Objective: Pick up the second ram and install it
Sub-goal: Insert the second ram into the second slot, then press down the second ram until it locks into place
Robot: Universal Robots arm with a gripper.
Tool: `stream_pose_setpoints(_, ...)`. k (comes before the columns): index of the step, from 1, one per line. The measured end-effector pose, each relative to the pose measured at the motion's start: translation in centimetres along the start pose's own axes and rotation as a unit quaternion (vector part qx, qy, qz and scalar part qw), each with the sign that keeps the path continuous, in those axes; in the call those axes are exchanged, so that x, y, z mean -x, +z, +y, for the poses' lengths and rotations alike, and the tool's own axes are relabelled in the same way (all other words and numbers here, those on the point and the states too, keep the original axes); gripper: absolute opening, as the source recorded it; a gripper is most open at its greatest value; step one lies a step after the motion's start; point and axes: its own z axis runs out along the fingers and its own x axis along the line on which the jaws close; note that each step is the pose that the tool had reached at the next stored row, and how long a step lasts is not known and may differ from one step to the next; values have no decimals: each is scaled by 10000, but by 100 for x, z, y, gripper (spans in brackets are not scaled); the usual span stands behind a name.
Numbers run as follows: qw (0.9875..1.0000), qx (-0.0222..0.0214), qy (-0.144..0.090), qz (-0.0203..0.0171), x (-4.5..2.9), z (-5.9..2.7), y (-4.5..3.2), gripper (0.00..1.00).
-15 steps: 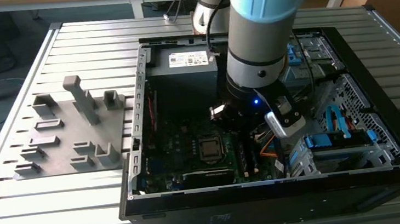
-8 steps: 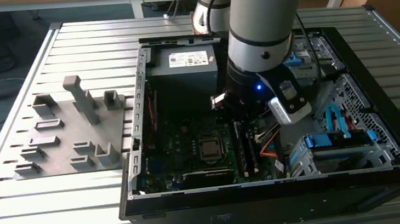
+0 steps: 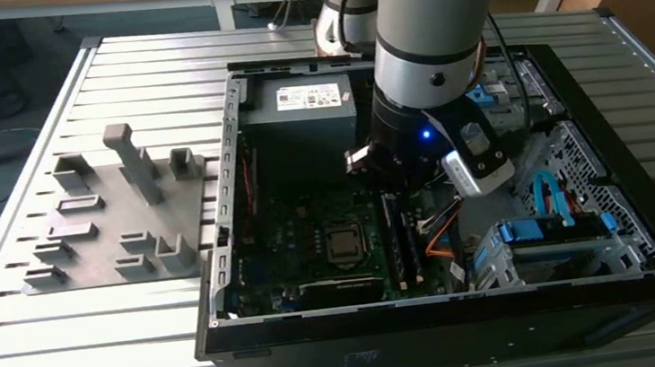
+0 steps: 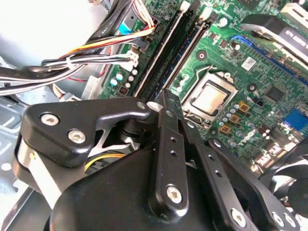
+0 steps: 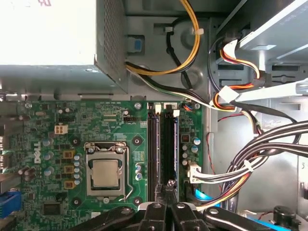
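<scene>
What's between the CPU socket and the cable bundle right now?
In the first wrist view, two dark memory slots, side by side, lie between the CPU socket and the cable bundle; the gripper is at one end of them.

A camera on the arm looks straight down into an open computer case. A green motherboard (image 5: 110, 159) fills the lower middle, with a square silver processor (image 5: 106, 173) seated in its metal socket frame. Beside the processor run long, dark memory slots (image 5: 162, 149), lying parallel and close together; a dark stick, possibly the second ram (image 5: 168, 147), seems to sit in one of them. The hand (image 5: 167, 190) pokes in at the slots' near end, its black fingers (image 5: 159, 211) drawn close together over that end. A pale grey power supply box (image 5: 53, 33) sits beyond the board. Bundled cables (image 5: 250, 159) in yellow, orange, black and white sweep along the bare metal case wall (image 5: 284, 192).
</scene>
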Motion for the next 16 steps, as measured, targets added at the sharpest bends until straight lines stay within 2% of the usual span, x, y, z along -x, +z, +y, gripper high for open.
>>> stream_pose_setpoints(8,10000,1,0,0,0,1,1,10)
stream_pose_setpoints(11,10000,-1,0,1,-3,19,52,10)
stream_pose_setpoints(16,10000,-1,0,1,-8,102,145,10)
